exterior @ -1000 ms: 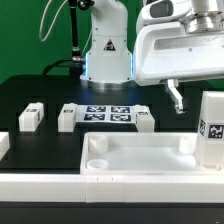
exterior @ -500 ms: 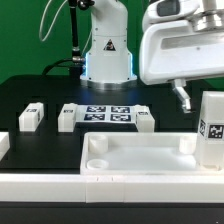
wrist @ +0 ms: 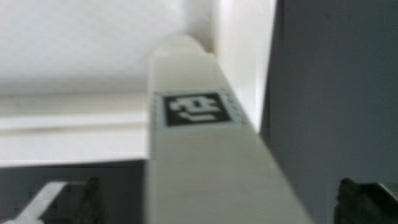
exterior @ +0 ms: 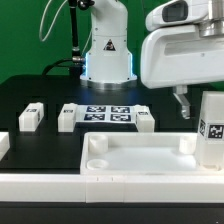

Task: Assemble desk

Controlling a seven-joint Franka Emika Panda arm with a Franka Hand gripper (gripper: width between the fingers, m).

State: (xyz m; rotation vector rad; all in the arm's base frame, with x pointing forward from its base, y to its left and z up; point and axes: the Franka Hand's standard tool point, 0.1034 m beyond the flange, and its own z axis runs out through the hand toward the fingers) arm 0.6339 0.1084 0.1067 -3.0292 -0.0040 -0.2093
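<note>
Clock face: read on the exterior view, with the marker board (exterior: 108, 114) as centre and 12 o'clock as the far side of the counter (exterior: 45, 95).
Done: one leg is in its corner socket, as far as the pictures show; the three corner sockets (exterior: 97, 146) in view are empty.
Left: three legs must still go into the sockets, so I judge the task is near its beginning.
Tabletop panel (exterior: 140, 158): at 6 o'clock, flat on the counter with the rim up; its long axis runs from 9 to 3 o'clock.
Lying legs (exterior: 31, 117): three in all, two at 9 o'clock and one just beside the board at 3 o'clock. They are seen foreshortened, so I cannot tell their axis surely.
Upright leg (exterior: 212, 130): at about 4 o'clock, in the panel's near right corner. Its long axis is vertical and its tag (exterior: 213, 129) faces the camera.
Tool (exterior: 181, 103): at 2 o'clock, released and holding nothing. In the wrist view its fingers (wrist: 54, 203) are spread wide, and the upright leg appears between them, apart from both.
Step in hand: probably lining up to take this leg.
</note>
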